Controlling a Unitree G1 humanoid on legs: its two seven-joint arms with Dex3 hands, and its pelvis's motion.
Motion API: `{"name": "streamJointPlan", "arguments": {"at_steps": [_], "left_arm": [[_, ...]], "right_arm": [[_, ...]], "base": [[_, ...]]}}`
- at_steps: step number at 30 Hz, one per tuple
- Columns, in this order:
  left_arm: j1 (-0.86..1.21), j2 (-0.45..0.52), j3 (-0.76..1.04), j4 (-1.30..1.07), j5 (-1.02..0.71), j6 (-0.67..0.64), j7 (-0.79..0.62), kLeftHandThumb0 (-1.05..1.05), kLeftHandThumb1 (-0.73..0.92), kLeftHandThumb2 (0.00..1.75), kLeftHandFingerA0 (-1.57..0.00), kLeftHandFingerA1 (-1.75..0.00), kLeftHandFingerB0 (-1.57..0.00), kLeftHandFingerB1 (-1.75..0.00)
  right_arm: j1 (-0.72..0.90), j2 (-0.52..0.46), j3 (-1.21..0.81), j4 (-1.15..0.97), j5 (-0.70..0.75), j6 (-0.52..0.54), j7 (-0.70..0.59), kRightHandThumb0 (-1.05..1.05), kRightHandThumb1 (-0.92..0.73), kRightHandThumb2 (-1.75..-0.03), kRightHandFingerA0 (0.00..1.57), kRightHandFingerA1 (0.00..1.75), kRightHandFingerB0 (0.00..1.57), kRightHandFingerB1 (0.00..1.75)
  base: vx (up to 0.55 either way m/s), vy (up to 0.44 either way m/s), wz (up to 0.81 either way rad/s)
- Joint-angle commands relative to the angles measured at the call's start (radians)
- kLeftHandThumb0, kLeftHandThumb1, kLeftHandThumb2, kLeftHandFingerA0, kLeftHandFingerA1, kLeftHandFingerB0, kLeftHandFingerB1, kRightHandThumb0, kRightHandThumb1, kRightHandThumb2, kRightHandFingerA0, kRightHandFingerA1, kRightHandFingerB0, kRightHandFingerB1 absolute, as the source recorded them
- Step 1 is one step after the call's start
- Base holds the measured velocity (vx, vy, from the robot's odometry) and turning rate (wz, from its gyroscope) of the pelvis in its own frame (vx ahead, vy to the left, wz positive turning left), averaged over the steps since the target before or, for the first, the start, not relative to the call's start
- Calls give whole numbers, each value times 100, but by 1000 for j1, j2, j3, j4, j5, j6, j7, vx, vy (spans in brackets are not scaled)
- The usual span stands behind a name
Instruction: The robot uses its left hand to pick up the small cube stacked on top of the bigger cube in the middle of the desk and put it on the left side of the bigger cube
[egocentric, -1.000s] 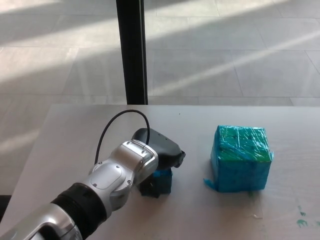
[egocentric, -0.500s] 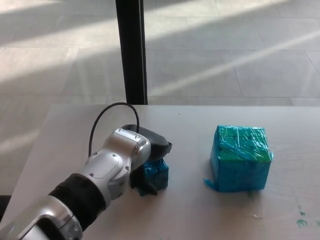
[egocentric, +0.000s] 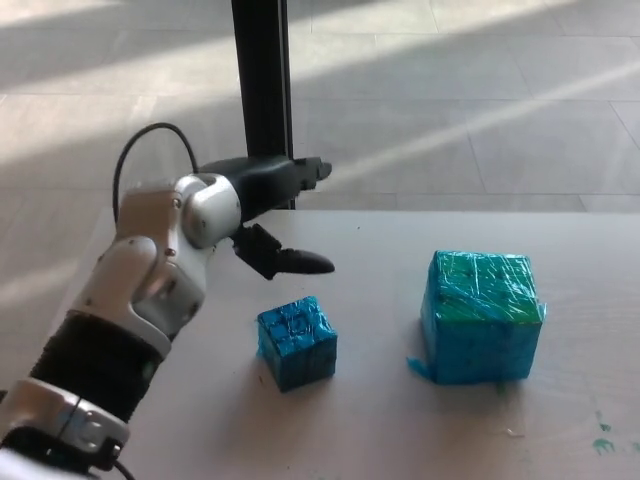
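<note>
My left hand (egocentric: 268, 215) is up off the desk (egocentric: 380, 420) with fingers (egocentric: 300, 262) spread, holding nothing. The small cube (egocentric: 297, 342) sits by itself on the desk, left of the bigger cube (egocentric: 482, 316), a clear gap between them. Black post (egocentric: 262, 90) behind.

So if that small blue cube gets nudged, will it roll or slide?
The small cube sits flat on the desk, so it would probably slide, not roll. Its wrinkled tape wrap looks glossy, maybe slick. It seems light.
</note>
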Motion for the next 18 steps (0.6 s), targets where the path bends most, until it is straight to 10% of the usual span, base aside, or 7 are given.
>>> {"name": "streamJointPlan", "arguments": {"at_steps": [1, 4, 5, 6, 9, 12, 18], "left_arm": [[140, 38, 370, -161, -344, 16, 83, -101, 83, 66, 0, 0, 0, 0], [191, 115, 437, -132, -330, 24, 75, -95, 83, 70, 0, 0, 0, 0], [212, 170, 474, -42, -345, -13, 76, -105, 72, 111, 0, -11, 0, 0], [238, 237, 506, 60, -341, -53, 89, -91, 83, 73, 0, 0, 0, 0], [293, 299, 559, 86, -335, -39, 98, -97, 82, 65, 0, 0, 0, 0], [412, 387, 644, 183, -351, -87, 138, -103, 65, 111, 0, -16, 0, 0], [569, 430, 798, 288, -446, -152, 166, -105, 78, 114, 0, -17, 0, -3]], "right_arm": [[36, -22, 13, -33, -8, 19, 16, -34, -64, -59, 65, 56, 52, 39], [44, -23, 5, -31, 0, 19, 21, -35, -65, -59, 63, 55, 52, 38], [46, -23, 2, -26, 3, 20, 21, -36, -65, -60, 63, 55, 52, 39], [51, -24, -3, -24, 7, 12, 18, -35, -64, -59, 65, 56, 53, 39], [54, -27, -9, -36, 13, 24, 23, -36, -64, -59, 65, 60, 53, 39], [63, -30, 1, -53, 1, 35, 19, -37, -65, -60, 64, 54, 52, 39], [60, -27, -2, -54, 4, 53, 15, -37, -65, -60, 65, 56, 54, 39]], "base": [[0, 0, 0], [0, 0, 0], [0, 0, 0], [0, 0, 0], [0, 0, 0], [0, 0, 0], [0, 0, 0]]}}
